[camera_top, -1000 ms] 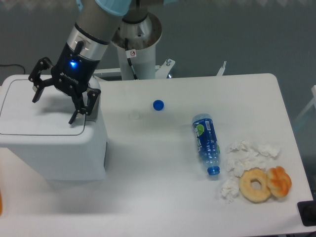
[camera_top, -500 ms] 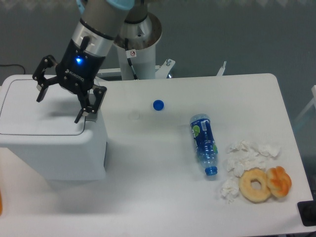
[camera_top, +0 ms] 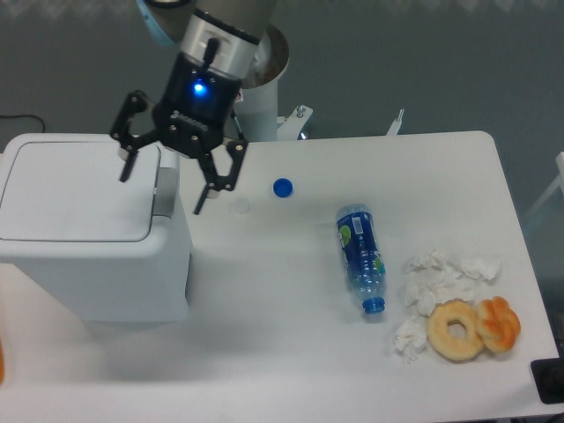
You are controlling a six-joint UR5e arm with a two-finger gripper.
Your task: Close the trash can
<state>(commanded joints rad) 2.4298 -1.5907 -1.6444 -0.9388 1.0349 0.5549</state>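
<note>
**Operator A:** The tool (camera_top: 163, 182) hangs with its fingers spread wide and holds nothing. We see it above the right edge of the trash can (camera_top: 92, 233), one finger over the lid and the other over the worktop (camera_top: 291, 300) beside the bin. We cannot tell whether it touches anything; it appears to be clear of the lid.

**Operator B:** Status of the bin?

**Operator A:** The trash can stands at the left end of the worktop. Its lid (camera_top: 75, 191) lies flat and level on the body, with no gap that we can see along the front edge. We judge the closing step to be done.

**Operator B:** Anything outstanding?

**Operator A:** We cannot confirm that the lid is latched. What remains, in our judgement, is only to move the tool away. The bottle (camera_top: 359, 256), blue cap (camera_top: 282, 187), tissues (camera_top: 436, 280) and pastries (camera_top: 474, 327) lie well apart from the bin.
</note>
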